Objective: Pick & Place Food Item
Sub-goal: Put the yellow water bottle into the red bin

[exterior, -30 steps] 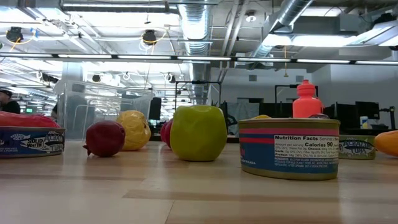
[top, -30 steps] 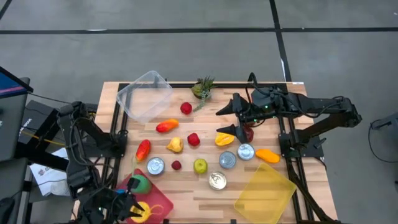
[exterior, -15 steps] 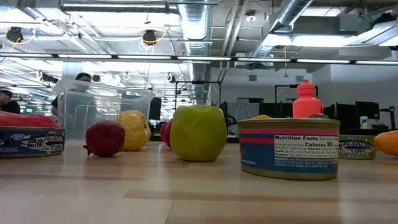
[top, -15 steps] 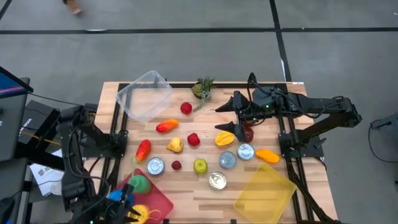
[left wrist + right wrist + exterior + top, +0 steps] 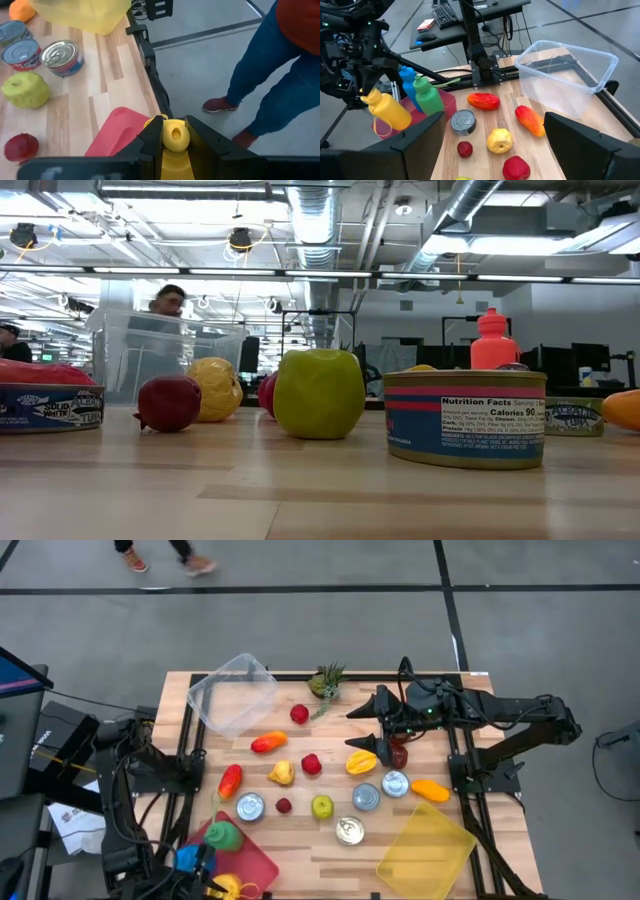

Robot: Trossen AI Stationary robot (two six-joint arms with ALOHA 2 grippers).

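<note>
My left gripper (image 5: 205,885) is at the table's near left corner, shut on a yellow bottle (image 5: 391,113), beside the red container (image 5: 250,858) that holds a green bottle (image 5: 225,835) and a blue bottle (image 5: 188,858). My right gripper (image 5: 358,730) hangs open above the middle right of the table, over an orange-yellow fruit (image 5: 361,762), holding nothing. Loose fruit such as the green apple (image 5: 322,806) and several cans (image 5: 349,830) rest on the wood. My left gripper pinches the yellow bottle between its two fingers (image 5: 151,139), one on each side. The bottle lies along the fingers, and its round end (image 5: 175,136) juts past the fingertips. It hangs tilted and clear of the table, by the red container's near corner (image 5: 131,131).
A clear tub (image 5: 233,692) stands at the far left and a yellow tray (image 5: 425,845) at the near right. A plant sprig (image 5: 325,682) lies at the far edge. A person's legs (image 5: 280,85) stand on the floor close beyond the near left corner.
My left gripper has carried the yellow bottle a little toward the table's near edge and lower, uncovering the blue bottle in the red container. A person has walked past beyond the far edge.
</note>
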